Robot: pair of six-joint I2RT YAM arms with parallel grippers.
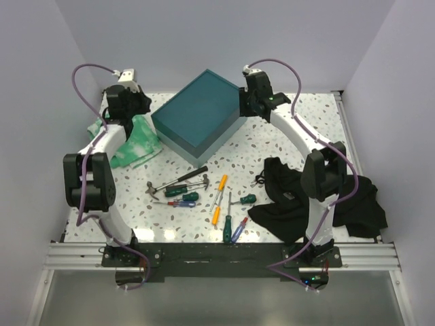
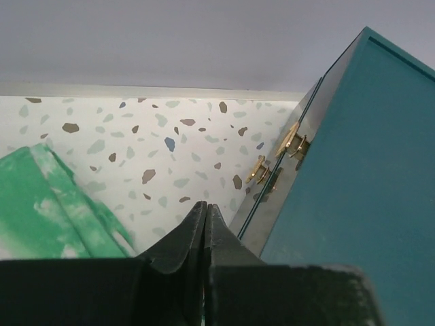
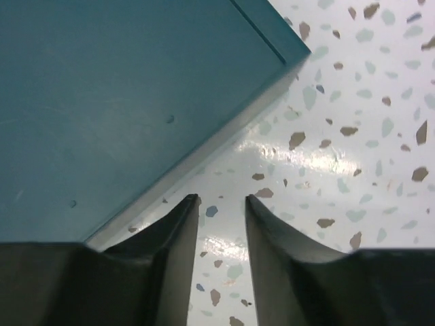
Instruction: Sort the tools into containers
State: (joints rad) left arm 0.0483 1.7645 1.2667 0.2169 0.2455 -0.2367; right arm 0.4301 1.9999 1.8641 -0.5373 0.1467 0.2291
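Observation:
Several small tools lie near the table's front: black-handled hammers (image 1: 178, 182), green-handled screwdrivers (image 1: 228, 227), two orange-handled ones (image 1: 221, 183) and two red-and-blue ones (image 1: 182, 202). The closed dark-teal box (image 1: 197, 113) stands at the back centre; it also shows in the left wrist view (image 2: 360, 190) with brass latches (image 2: 293, 141), and in the right wrist view (image 3: 115, 95). The clear box is out of view. My left gripper (image 2: 205, 207) is shut and empty, left of the teal box. My right gripper (image 3: 222, 200) is open and empty, above the table by the box's right corner.
A green-and-white cloth (image 1: 136, 142) lies at the back left, also seen in the left wrist view (image 2: 47, 210). A black cloth (image 1: 319, 200) is heaped at the front right around the right arm. White walls enclose the speckled table (image 1: 272, 146).

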